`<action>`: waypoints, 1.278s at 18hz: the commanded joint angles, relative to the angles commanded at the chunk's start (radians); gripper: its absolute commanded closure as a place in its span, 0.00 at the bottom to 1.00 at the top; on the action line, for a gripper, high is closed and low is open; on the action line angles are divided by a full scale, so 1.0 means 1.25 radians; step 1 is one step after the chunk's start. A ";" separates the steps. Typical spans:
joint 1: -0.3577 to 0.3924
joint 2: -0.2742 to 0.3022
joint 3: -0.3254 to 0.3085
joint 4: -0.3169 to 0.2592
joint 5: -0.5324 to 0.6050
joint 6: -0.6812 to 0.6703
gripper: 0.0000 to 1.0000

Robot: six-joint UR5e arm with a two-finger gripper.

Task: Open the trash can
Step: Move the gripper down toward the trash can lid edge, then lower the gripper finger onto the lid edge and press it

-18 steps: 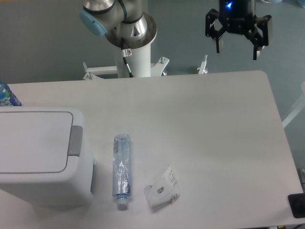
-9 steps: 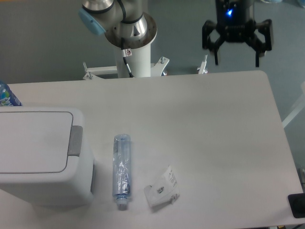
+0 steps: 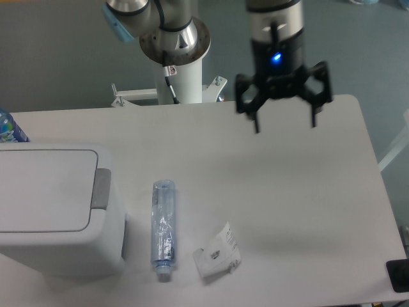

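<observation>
Gripper: black two-finger gripper (image 3: 284, 121) hangs above the far middle-right part of the table, fingers spread wide, nothing between them; a blue light glows on its wrist.
Trash can: large white boxy plastic bin with rounded corners (image 3: 54, 214) sits at the near left edge of the table, partly cut off by the frame.
Lid: flat white lid (image 3: 45, 190) lies flush and closed on top of the bin.
Push tab: grey rectangular tab (image 3: 101, 188) sits on the lid's right edge, on the side facing the gripper.
Separation: gripper and bin are well apart, with bare table between them.
Bottle: clear plastic bottle (image 3: 162, 220) lies on its side just right of the bin, cap toward the near edge.
Wrapper: crumpled white plastic packet (image 3: 218, 251) lies right of the bottle.
Second bottle: blue-labelled bottle top (image 3: 9, 128) shows behind the bin at the left edge, mostly hidden.
Table: pale grey tabletop (image 3: 287, 192) carries all of this.
Step in hand: judged as the approach; no contact with the bin yet, lid unopened.
Next move calls for: travel left and toward the near edge, over the bottle without clipping it, then a descent onto the grey tab.
Judgement: a fingertip press looks sufficient; closing the fingers first would likely give a firmer point.
Risk: landing on the plain lid beside the tab may do nothing.
</observation>
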 joint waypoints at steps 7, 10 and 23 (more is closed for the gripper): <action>-0.030 -0.020 -0.015 0.000 -0.237 -0.189 0.00; -0.047 -0.032 -0.010 0.009 -0.242 -0.192 0.00; -0.113 -0.043 -0.032 0.063 -0.241 -0.252 0.00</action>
